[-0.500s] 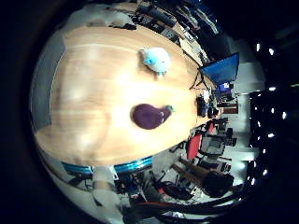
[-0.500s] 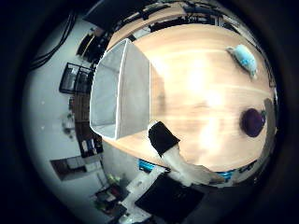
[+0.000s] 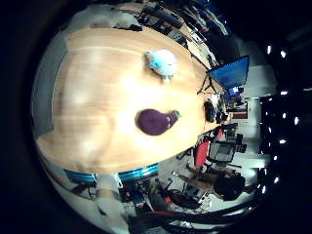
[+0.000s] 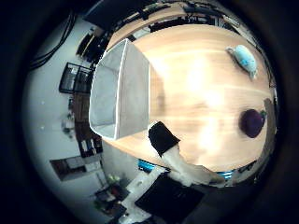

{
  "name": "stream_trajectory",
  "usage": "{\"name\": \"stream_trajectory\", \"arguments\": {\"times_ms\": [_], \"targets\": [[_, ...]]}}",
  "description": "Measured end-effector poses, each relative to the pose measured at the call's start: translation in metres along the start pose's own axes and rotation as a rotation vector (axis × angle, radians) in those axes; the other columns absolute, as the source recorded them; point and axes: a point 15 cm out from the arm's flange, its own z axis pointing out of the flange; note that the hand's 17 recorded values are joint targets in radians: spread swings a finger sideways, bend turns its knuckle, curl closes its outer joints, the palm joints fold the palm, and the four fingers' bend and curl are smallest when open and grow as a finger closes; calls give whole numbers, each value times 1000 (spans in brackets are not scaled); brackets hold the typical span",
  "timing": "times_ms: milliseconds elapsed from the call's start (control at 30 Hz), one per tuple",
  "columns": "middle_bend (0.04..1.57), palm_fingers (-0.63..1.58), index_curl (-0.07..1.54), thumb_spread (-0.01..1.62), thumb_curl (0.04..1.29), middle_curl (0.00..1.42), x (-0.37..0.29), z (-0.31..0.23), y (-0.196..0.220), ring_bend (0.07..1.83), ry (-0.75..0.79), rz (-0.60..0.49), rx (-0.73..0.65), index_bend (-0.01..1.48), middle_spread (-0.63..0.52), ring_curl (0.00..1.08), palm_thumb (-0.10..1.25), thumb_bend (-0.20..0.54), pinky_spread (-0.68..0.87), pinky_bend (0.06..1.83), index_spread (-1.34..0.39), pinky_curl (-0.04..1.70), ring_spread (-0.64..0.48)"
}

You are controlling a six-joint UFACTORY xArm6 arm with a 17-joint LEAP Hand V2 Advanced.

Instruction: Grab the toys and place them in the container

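A purple eggplant toy (image 3: 156,121) lies on the wooden table (image 3: 97,97). A light blue and white toy (image 3: 162,62) lies farther along the same table, away from the eggplant. In the right thumb side palm view the grey container (image 4: 121,89) stands at one end of the table, with the eggplant (image 4: 252,122) and the blue toy (image 4: 245,59) small at the far side. A black and white part of my hand (image 4: 173,149) reaches in beside the container. The hand is high above the table; its fingers do not show.
Beyond the table edge stand office chairs, a red one (image 3: 202,153), and a monitor (image 3: 229,74) on a desk. A dark shelf unit (image 4: 75,79) stands on the floor behind the container.
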Motion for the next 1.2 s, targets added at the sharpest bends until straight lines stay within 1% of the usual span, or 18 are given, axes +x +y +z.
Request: {"name": "stream_trajectory", "arguments": {"times_ms": [633, 967, 1200], "targets": [[238, 301, 284, 1033, 275, 353, 5, 3, -4, 550, 3, 7, -16, 164, -110, 195, 265, -26, 465, 692, -476, 128, -26], [243, 295, 281, 1033, 274, 354, 30, -6, -37, 556, 11, 60, -22, 160, -113, 195, 265, -26, 464, 698, -475, 128, -30], [242, 285, 277, 1033, 274, 354, 63, -4, -60, 566, 27, 113, -41, 159, -112, 197, 265, -26, 464, 706, -474, 130, -31]]}}
